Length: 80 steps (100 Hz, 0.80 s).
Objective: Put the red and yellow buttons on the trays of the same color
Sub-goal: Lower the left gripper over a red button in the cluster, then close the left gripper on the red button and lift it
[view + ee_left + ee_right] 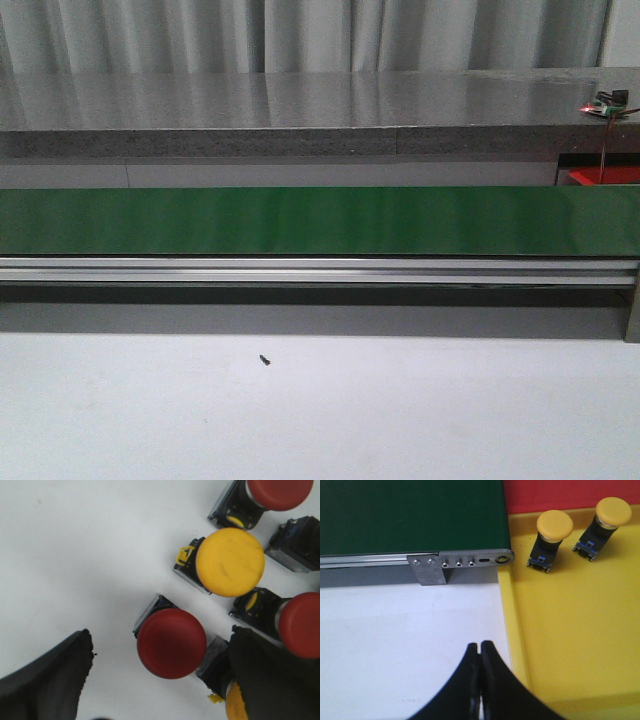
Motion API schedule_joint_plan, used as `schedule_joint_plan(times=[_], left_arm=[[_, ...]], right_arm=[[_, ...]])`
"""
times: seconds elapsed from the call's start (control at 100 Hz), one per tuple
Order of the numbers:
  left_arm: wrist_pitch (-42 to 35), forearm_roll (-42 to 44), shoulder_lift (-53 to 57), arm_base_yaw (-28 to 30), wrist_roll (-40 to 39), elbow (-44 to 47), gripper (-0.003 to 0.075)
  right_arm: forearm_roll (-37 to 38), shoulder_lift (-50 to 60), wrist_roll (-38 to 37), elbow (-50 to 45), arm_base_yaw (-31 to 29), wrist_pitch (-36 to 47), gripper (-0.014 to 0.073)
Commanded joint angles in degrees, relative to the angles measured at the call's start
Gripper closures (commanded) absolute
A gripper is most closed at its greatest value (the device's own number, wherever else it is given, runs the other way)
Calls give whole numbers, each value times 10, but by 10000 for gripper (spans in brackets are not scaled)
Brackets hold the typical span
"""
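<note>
red button: lies on the white counter between the two dark fingers of the left gripper, its rounded cap facing the wrist camera, a black body showing behind it; it is not touched by either finger as far as i can see.
left gripper: jaws spread wide, one finger to one side of the red button and the other finger over the crowded side.
other buttons nearby: a yellow button sits just beside the red one; two more red caps and a sliver of another yellow cap crowd around, partly hidden by the finger.
yellow tray: seen from the right wrist, beside the white counter and just past the end of the belt; two yellow buttons stand in it, near each other, caps tilted.
red tray: a strip of it shows beyond the yellow tray; in the front view a corner of it peeks out at the far right behind the belt.
right gripper: jaws pressed together, holding nothing, above the counter just beside the yellow tray's rim.
green belt: runs across the front view, with a metal rail under it.
speck: small dark bit on the counter in front.
</note>
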State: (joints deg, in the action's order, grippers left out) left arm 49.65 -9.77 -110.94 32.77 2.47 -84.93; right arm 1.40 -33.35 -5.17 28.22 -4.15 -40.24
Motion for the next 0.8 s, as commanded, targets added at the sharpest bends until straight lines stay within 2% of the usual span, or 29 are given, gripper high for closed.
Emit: schedule_joint_plan(times=[0.0,0.42,0.51,0.68,0.79], left_arm=[[-11,-9,23,-3,6,-19,166],[-13,-10,-15,-3,18,-20,192],[-20,-10,-16,-3,26,-20,247],[-26,-10,-16,-3,27,-21,409],[-26,-10,-16,-3,29,-21,489]], right_arm=[[1,0,5,15,-1,33,662],[1,0,5,15,-1,33,662],[1,0,5,15,-1,33,662],[1,0,5,15,-1,33,662],[1,0,5,15,-1,33,662]])
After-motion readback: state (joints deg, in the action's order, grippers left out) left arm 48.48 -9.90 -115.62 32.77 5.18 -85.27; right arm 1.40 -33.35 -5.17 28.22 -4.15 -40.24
